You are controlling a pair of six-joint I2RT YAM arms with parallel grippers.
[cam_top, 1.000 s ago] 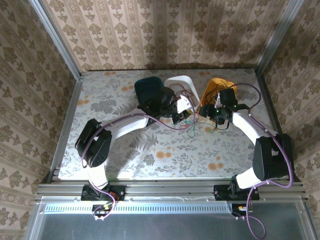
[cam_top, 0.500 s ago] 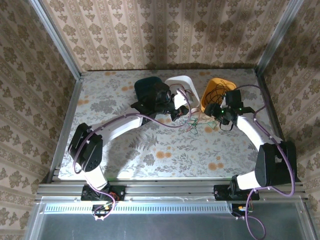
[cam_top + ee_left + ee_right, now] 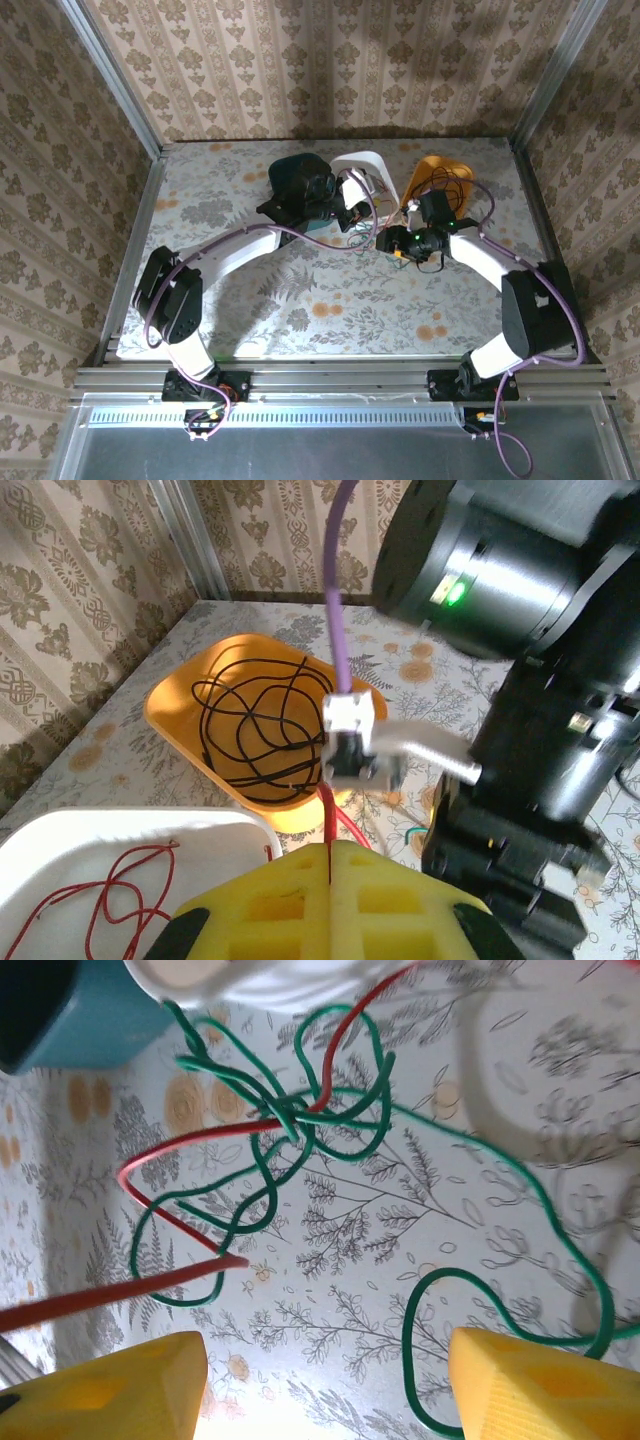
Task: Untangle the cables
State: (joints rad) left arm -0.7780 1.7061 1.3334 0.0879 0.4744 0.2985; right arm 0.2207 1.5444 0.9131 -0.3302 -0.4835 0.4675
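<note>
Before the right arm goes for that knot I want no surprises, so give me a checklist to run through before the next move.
1. The left fingers shut on the red cable: ok.
2. The right fingers open: ok.
3. The green cable free of the red one: not ok, knotted together on the table.
4. The knot between the right fingers: not ok, it lies ahead of them.
5. The black cable alone in the orange tub: ok.
</note>
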